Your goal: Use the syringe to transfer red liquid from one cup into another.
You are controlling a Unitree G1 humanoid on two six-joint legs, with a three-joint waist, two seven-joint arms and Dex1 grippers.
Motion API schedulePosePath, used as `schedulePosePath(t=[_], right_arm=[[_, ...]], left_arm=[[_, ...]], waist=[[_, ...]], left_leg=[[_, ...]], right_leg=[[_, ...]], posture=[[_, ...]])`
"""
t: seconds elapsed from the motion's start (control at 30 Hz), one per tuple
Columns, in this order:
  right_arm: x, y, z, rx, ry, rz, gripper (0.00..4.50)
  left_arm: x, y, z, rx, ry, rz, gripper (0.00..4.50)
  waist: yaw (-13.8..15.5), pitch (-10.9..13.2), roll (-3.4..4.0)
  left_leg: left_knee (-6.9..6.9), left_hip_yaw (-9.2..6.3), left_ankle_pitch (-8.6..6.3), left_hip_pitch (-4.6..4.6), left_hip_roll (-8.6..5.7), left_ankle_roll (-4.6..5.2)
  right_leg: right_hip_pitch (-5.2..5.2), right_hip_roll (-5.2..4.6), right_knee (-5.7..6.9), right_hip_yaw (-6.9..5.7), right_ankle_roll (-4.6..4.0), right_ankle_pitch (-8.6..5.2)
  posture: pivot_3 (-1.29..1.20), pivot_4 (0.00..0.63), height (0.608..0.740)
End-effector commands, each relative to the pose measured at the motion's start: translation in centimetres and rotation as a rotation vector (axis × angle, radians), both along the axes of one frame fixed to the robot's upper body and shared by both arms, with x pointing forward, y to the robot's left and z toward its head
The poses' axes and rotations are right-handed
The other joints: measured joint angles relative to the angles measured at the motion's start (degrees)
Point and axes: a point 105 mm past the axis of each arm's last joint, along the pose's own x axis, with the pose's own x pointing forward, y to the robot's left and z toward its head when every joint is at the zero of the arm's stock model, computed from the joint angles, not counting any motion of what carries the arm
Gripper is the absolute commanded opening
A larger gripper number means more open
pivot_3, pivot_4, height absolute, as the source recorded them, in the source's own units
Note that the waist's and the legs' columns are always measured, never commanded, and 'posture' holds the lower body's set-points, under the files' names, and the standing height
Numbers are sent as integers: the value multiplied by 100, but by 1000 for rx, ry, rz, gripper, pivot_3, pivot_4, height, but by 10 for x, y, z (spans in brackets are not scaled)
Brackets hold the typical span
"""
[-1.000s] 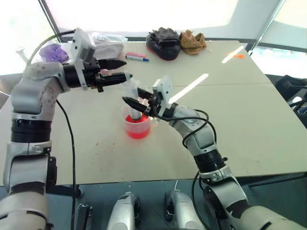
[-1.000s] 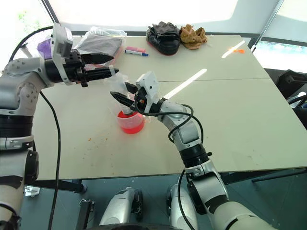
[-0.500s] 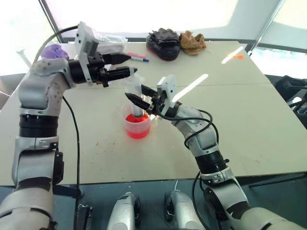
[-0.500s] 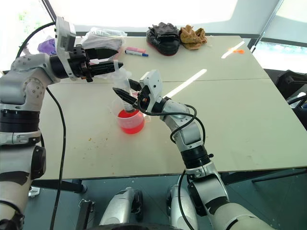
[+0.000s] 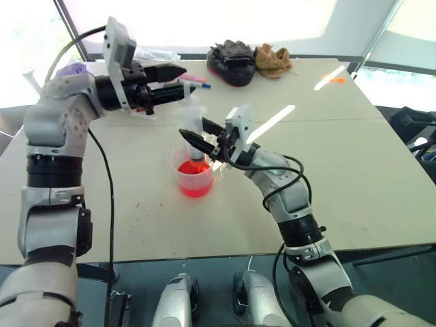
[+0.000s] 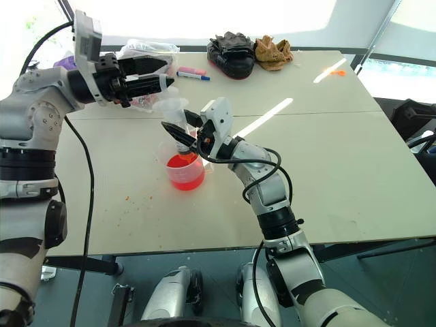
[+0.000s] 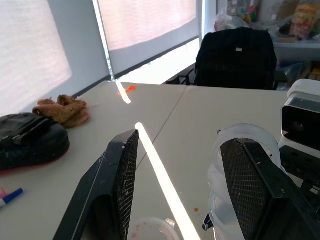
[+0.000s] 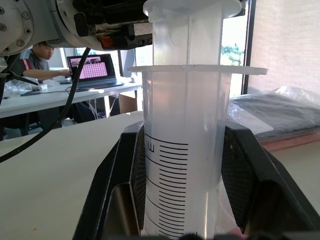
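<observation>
The syringe [image 5: 193, 112] stands upright, its lower end in the wide clear cup [image 5: 195, 178], which holds red liquid [image 6: 184, 163]. My right gripper [image 6: 177, 121] is shut on the syringe barrel [image 8: 185, 150], just under its flange. My left gripper [image 7: 182, 138] is level above it and open. One of its fingers [image 7: 250, 175] lies against the round plunger top [image 7: 245, 137]. A smaller clear cup [image 7: 150, 226] with pink spots sits close by the wide one, partly hidden.
At the table's far edge lie a black glove-like bundle [image 5: 231, 61], a brown cloth [image 5: 274, 59], markers [image 5: 194, 80] and a plastic bag [image 6: 146, 54]. An orange scrap [image 5: 338, 80] lies far right. A person sits at a laptop [image 8: 92, 67] beyond the table.
My left gripper has risen a little, and the plunger top beside it stands higher. My right gripper has kept the syringe over the wide cup.
</observation>
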Motion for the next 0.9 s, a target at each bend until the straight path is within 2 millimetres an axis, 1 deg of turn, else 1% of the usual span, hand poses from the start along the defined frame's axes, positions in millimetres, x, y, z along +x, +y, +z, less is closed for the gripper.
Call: schedulePosePath(t=[0.03,0.17,0.27,0.4,0.47,0.5,0.63,0.8,0.9], right_arm=[[-20,25,-6,-46,-21,116,1562],[-18,24,-1,-25,-14,109,1562],[-14,20,9,11,-4,95,1562],[-11,10,33,73,1,81,1562],[-13,6,49,104,-13,79,1562],[-14,4,54,113,-19,79,1562],[-16,-2,74,140,-47,67,1562],[-17,-12,90,157,-75,49,1562],[-17,-15,93,155,-82,45,1562]], left_arm=[[-9,7,37,-67,-118,25,2585],[-14,9,12,69,-76,5,2585],[-22,18,-1,116,-19,1,2585],[-32,36,-7,153,30,29,2585],[-39,51,-9,186,58,51,2585],[-42,56,-9,203,67,61,2585],[-44,73,4,164,58,125,2585],[-42,81,11,126,35,172,2585],[-42,81,11,121,33,175,2585]], waist=[[0,0,0],[-30,0,0],[-33,0,0],[-4,0,0],[-4,0,0],[-6,2,3],[14,1,2],[13,1,2],[9,1,2]], left_leg=[[0,0,0,0,0,0],[-1,1,0,1,0,0],[-1,1,0,4,2,-1],[-1,1,0,5,5,-1],[0,0,0,5,5,0],[-1,0,0,5,5,0],[-1,-4,0,5,5,0],[-1,-3,-1,7,4,0],[-1,-2,-1,7,3,0]], right_leg=[[0,0,0,0,0,0],[-1,0,0,0,0,0],[-1,3,3,2,0,0],[0,2,3,3,-1,0],[2,0,0,2,-1,0],[2,0,0,2,-1,0],[3,0,0,1,-1,-1],[6,0,-1,1,-1,-1],[6,-1,-1,1,-1,-1]], posture=[[0,150,740],[0,150,740],[0,150,740],[0,150,740],[0,150,740],[0,150,740],[0,150,740],[0,150,740],[0,150,740]])
